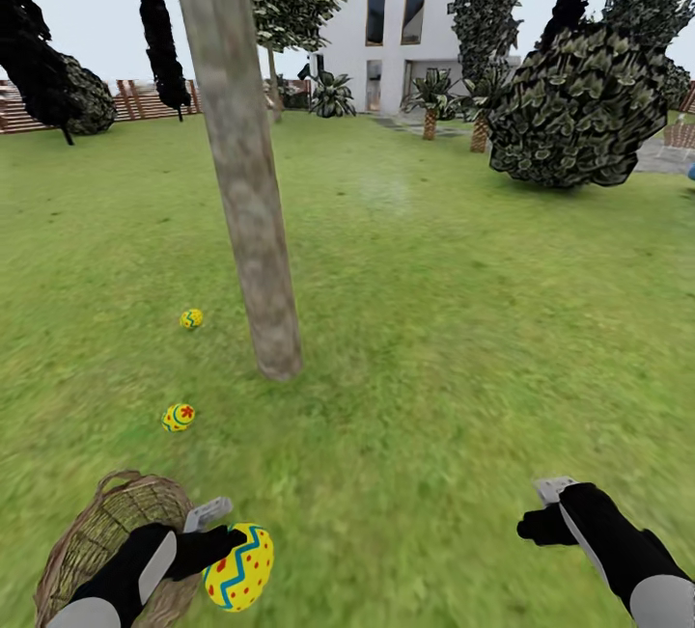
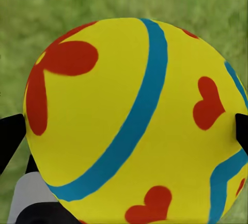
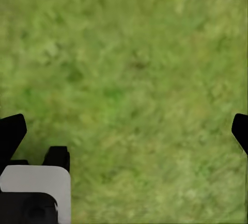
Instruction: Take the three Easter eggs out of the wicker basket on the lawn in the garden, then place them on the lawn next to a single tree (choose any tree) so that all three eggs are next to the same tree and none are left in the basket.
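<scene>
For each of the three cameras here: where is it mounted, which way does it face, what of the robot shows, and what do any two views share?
Head view: on the robot's head, looking forward and down over the green lawn at the grey-brown tree trunk; both black arms show, plus the brown wicker basket.
Left wrist view: near the left gripper, facing the held yellow egg with blue bands and red marks; black jaw tips show.
Right wrist view: near the right gripper, facing bare grass; jaw tips wide apart.
Shared: head and left wrist views both show the held egg.
</scene>
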`<state>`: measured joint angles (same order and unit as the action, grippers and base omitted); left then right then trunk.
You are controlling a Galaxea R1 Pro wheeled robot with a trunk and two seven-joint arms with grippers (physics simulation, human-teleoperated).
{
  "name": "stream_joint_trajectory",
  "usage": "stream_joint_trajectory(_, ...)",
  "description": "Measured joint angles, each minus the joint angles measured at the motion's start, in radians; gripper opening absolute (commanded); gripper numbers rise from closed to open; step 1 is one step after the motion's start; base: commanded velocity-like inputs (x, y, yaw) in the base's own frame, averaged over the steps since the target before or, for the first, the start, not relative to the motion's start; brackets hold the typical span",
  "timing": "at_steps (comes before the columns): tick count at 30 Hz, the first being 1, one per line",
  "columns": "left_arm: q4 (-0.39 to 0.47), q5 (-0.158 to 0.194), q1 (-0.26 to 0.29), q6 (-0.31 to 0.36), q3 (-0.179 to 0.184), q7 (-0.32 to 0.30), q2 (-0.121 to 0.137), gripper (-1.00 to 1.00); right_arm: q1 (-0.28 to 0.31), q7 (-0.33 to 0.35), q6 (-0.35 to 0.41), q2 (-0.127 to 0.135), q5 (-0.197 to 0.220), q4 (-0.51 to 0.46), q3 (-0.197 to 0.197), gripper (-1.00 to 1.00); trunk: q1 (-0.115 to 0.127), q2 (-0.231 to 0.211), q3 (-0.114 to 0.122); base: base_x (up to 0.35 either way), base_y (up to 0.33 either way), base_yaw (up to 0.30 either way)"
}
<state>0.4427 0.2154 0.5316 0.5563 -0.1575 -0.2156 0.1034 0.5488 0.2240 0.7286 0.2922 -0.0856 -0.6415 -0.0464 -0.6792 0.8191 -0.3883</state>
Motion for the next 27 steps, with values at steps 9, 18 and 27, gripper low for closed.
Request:
stream_joint_trajectory(9,-0.004,0.000,0.000,-0.001,0.001,0.000,-0.002,-1.00,0.000,0.000,0.001,-0.002,0.000,0.000,-0.017,1.00,0.000,0.000,-0.006,0.304,-0.163,0.254)
stream_joint_trajectory(18,-0.004,-0.066,0.000,-0.001,-0.001,0.002,-0.028,-1.00,0.000,0.000,0.003,-0.002,0.001,0.000,-0.017,1.00,0.000,0.000,-0.012,0.180,-0.248,0.216)
stream_joint_trajectory(27,-0.004,-0.066,0.000,-0.001,-0.001,0.001,-0.028,-1.00,0.000,0.001,0.003,-0.003,0.001,0.000,-0.017,1.00,0.000,0.000,-0.012,0.099,-0.292,0.002)
